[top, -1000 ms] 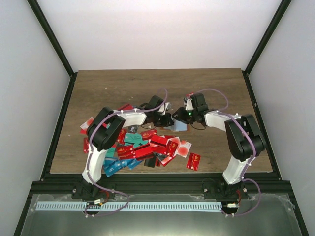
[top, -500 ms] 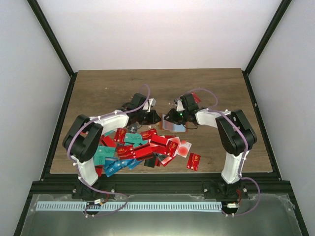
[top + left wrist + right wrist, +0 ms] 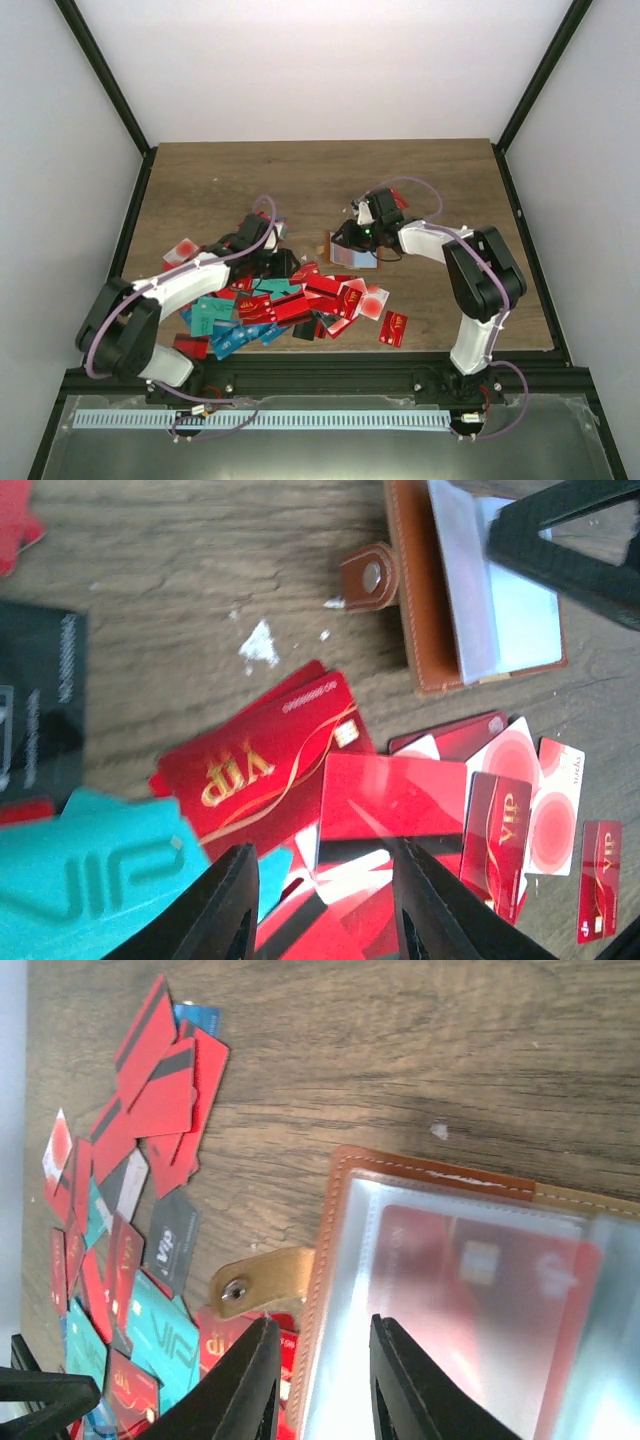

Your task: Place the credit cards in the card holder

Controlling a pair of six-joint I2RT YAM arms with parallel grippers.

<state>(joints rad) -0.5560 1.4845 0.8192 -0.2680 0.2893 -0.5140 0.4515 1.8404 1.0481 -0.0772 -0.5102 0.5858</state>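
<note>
Because the right gripper [image 3: 322,1345] hides its contact with the open holder [image 3: 325,1230] beneath it, we cannot tell if it grips. A red card [image 3: 450,1270] shows blurred inside. The left gripper [image 3: 325,890] hangs released over the cards [image 3: 260,770], with the holder beyond.

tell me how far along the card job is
Early. Done: one red card sits in a clear sleeve of the card holder. In hand: nothing. The right fingers are at the holder's edge, and the left fingers hang open and empty above the pile. Left: most cards lie loose on the table.
</note>
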